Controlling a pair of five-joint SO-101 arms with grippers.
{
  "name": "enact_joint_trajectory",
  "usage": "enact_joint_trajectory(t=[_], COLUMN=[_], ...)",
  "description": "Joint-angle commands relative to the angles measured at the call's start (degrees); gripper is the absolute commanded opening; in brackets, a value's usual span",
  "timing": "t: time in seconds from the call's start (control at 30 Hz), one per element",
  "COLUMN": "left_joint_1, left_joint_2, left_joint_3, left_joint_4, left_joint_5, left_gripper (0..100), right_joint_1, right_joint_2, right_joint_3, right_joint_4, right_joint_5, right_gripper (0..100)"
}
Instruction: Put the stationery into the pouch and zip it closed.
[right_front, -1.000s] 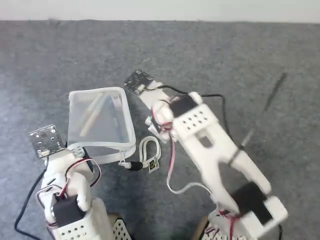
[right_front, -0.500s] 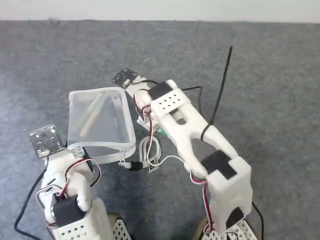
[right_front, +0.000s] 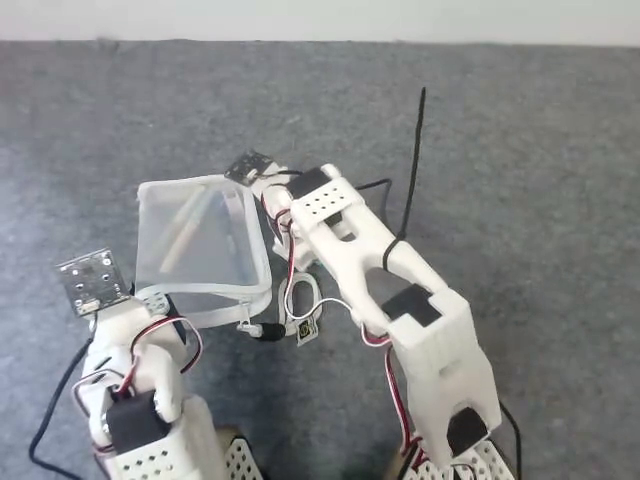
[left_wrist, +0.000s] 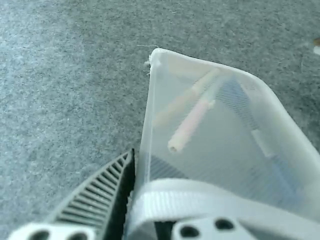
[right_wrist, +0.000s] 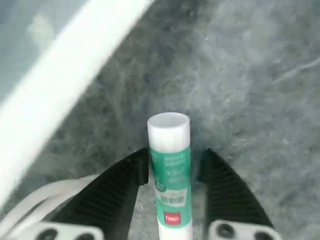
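High view looks down on a grey carpeted surface (right_front: 550, 250). Two white plastic arms come in from 6 o'clock. The right arm (right_front: 400, 300) stretches toward 11 o'clock, and the left arm (right_front: 140, 400) sits low at 7 o'clock.

A translucent white mesh pouch (right_front: 200, 240) lies flat at about 10 o'clock from the middle of the surface, with a white band along its 3 and 6 o'clock edges. The left gripper (right_front: 160, 298) is at the pouch's 7 o'clock corner, its fingers clenched on that band.

The right gripper (right_wrist: 172, 157) is just beside the pouch's 3 o'clock edge. Its dark fingers (right_wrist: 115, 185) are closing around a green-and-white glue stick (right_wrist: 169, 131), whose white cap pokes out past the fingertips.

Inside the pouch lie a pale pink pen (left_wrist: 192, 122) and a blue pen (left_wrist: 250, 120). A white strap loop (right_front: 298, 300) lies on the surface at the pouch's 5 o'clock corner.
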Motion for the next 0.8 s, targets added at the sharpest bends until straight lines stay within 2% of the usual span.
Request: enact_joint_trajectory(t=[0.0,0.07,0.27,0.47,0.77], left_joint_1=[-0.53,-0.44,-0.44,-0.18,-0.18], left_joint_2=[-1.05,-1.05,-1.05,-1.05,-1.05], left_joint_3=[-3.82,-3.82,-3.82,-4.0,-4.09], left_joint_4=[0.0,0.0,0.0,0.26,-0.88], left_joint_5=[-0.18,-0.18,-0.26,-0.18,-1.76], left_gripper=[1,1,1,1,1], right_joint_1=[-0.48,-0.22,0.48,0.57,0.57], right_joint_2=[-0.48,-0.13,-0.57,-2.42,-5.32], right_joint_3=[-3.08,-2.99,-2.99,-2.73,-2.73], right_joint_4=[-0.84,-0.31,3.47,6.2,9.27], right_joint_5=[0.62,0.62,-0.53,-6.07,-8.0], right_gripper=[5.2,0.2,0.7,0.7,0.7])
